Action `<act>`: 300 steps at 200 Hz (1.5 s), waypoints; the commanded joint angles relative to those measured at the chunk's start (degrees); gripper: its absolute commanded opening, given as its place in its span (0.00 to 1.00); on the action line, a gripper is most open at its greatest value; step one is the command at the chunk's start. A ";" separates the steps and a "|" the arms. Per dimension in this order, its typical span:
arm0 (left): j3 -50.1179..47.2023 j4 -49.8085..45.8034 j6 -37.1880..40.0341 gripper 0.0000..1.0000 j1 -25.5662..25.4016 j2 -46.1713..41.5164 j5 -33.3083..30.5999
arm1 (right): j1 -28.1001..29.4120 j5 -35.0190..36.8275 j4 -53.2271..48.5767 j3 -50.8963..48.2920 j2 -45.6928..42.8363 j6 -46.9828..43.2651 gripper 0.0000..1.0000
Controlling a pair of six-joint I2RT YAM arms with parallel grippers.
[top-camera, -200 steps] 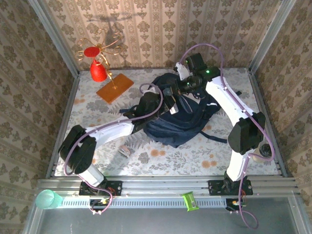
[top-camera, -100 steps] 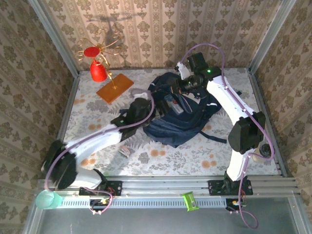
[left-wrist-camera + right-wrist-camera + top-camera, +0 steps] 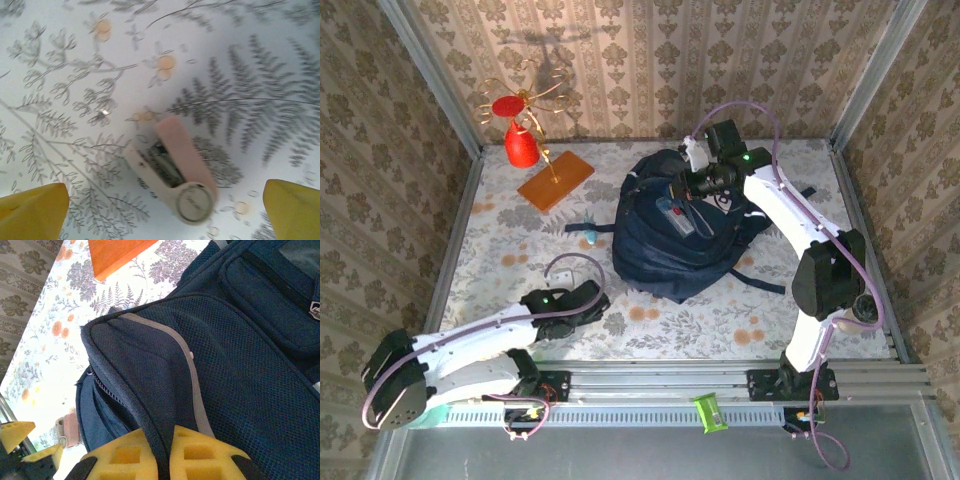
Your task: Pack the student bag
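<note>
The student bag (image 3: 685, 240), a large dark navy backpack, lies at the middle right of the table. My right gripper (image 3: 678, 186) is at its far top edge, and its yellow pads (image 3: 200, 457) are shut on the bag's dark piped rim (image 3: 150, 405) beside an unzipped opening. My left gripper (image 3: 588, 300) hovers low over the near-left table. It is open, with its yellow fingertips (image 3: 32, 210) wide apart. A pink and beige stapler (image 3: 175, 170) lies on the cloth between and just ahead of them, untouched.
A red cone ornament with gold wire (image 3: 522, 140) stands on an orange board (image 3: 555, 180) at the far left. A small teal item (image 3: 590, 233) lies left of the bag. Bag straps (image 3: 760, 280) trail right. A green object (image 3: 706, 412) sits on the front rail.
My left arm has pulled back from the bag to the near-left table, its gripper opening on the way. The right gripper has kept its hold on the bag's rim.
</note>
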 commanded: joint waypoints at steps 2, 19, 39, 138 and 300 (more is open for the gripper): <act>-1.42 1.47 -5.76 0.98 0.04 2.59 -1.06 | -0.46 -1.83 3.46 -0.33 -2.52 0.41 0.00; -3.07 7.33 -3.12 0.93 3.06 3.93 2.22 | -0.45 -2.05 4.22 -1.04 -2.66 0.57 0.00; -4.61 14.24 -0.41 0.87 6.65 4.39 5.72 | -0.44 -2.52 4.64 -1.59 -2.60 0.71 0.00; -3.10 19.11 4.45 0.57 9.09 13.62 7.37 | -0.37 -2.72 5.29 -2.42 -3.20 1.39 0.00; 43.16 45.79 14.18 0.48 11.90 37.90 14.88 | -1.83 -3.59 6.51 -0.23 -4.95 6.69 0.00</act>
